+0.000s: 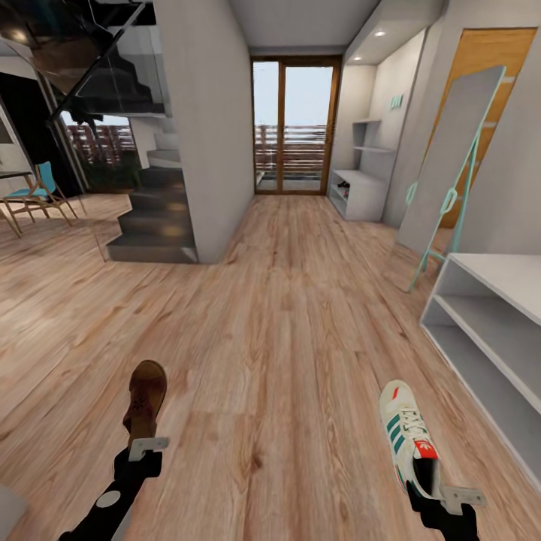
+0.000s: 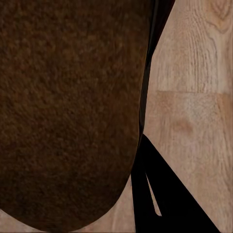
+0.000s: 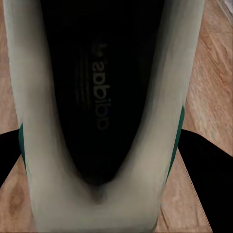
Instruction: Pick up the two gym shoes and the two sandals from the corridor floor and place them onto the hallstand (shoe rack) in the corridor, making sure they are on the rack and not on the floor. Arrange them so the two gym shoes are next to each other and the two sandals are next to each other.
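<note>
The left gripper [image 1: 143,443] is clamped on the heel of a slim brown leather shoe [image 1: 146,392]. The right gripper [image 1: 439,492] grips the heel of a white green-striped sneaker [image 1: 406,436]. Both are carried toe-forward above the wood-plank floor [image 1: 285,338], the sneaker nearer the light-grey shelved rack [image 1: 488,330], apparently for shelving.

Home corridor (probably): staircase [image 1: 154,214], hallstand [image 1: 492,330]
</note>
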You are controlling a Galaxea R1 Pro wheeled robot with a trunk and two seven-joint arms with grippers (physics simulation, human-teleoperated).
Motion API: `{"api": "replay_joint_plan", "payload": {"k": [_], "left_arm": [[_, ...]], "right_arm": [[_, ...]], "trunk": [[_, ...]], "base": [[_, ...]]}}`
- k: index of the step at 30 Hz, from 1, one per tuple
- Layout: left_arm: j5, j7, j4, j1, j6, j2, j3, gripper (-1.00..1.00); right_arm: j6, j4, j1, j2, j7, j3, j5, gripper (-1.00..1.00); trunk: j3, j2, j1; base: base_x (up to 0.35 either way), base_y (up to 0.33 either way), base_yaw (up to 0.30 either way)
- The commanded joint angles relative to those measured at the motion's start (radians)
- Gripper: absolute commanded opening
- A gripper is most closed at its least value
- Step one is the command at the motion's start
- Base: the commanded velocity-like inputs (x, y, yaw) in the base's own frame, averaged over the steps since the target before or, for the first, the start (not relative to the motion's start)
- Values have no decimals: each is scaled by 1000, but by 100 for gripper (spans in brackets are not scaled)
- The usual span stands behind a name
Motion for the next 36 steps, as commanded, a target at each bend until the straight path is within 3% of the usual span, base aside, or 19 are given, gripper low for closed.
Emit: {"api": "replay_joint_plan", "payload": {"k": [1, 36], "left_arm": [[-14, -4, 0, -1, -3, -1, 7, -100], [-14, -4, -10, -1, -3, 2, 7, -100]], "right_arm": [[-3, 1, -1, 0, 8, -1, -10, -100], [-3, 1, -1, 0, 7, -1, -9, -100]], "trunk": [[-1, 0, 0], [-1, 0, 0]], "base": [[337, -82, 0], [340, -16, 40]]}}
